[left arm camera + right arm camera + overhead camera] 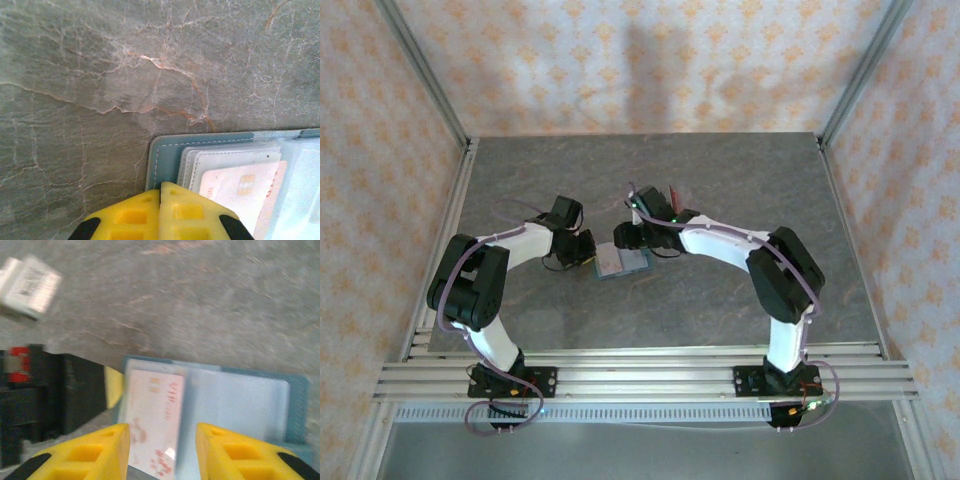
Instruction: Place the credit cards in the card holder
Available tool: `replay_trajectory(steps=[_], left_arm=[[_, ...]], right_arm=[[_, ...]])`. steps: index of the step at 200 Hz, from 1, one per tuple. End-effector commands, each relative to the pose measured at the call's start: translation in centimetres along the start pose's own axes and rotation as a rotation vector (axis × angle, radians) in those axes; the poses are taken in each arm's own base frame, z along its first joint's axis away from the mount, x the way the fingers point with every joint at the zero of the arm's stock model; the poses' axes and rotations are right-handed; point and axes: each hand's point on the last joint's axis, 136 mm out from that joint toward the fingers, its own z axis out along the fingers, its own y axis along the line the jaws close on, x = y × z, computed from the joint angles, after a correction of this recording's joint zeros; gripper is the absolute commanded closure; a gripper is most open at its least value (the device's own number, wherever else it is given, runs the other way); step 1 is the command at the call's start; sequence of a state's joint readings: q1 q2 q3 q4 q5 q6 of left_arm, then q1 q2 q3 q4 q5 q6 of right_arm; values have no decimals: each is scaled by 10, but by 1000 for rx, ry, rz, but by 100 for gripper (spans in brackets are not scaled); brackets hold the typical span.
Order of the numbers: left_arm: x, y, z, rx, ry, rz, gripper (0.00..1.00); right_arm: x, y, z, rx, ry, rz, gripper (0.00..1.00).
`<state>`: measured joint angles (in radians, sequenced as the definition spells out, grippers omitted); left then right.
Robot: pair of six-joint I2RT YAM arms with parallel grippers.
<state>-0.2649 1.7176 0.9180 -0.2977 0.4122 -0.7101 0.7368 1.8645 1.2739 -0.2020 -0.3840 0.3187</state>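
1. Grey stone-patterned table: carries all items and is walled on 3 sides by patterned panels.

2. 2 white-and-black arms: the left arm and the right arm both bend inward and meet over the middle of the table.

3. Dark teal soft fold-over card holder: lies opened flat at the table's centre, between the 2 arm ends. Its clear plastic sleeves face up. The left wrist view shows its stitched teal border and a rounded corner.

4. Left claw: yellow fingers pressed together, with no gap between them. The tips sit at the holder's left edge. Whether they touch it cannot be told.

5. Right claw: yellow fingers stand apart with nothing gripped. They hang over the open holder, with the card seen in the gap between them.

6. Pale pink thin rectangular plastic card with red markings: 1 card lies on the left half of the open holder. In the left wrist view it appears to sit under the clear sleeves, but how far it is seated cannot be told.

7. Small white labelled object: shows beside the left claw in the right wrist view, and seems to be part of the left arm. It is too blurred to identify.
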Motion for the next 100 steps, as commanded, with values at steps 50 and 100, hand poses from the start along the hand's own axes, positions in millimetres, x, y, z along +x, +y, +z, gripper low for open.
replay_trajectory(steps=[50, 100], left_arm=[[20, 16, 17, -67, 62, -5, 97], [20, 16, 16, -69, 62, -3, 97]], right_arm=[[30, -27, 2, 55, 92, 77, 59], [43, -38, 5, 90, 137, 94, 59]])
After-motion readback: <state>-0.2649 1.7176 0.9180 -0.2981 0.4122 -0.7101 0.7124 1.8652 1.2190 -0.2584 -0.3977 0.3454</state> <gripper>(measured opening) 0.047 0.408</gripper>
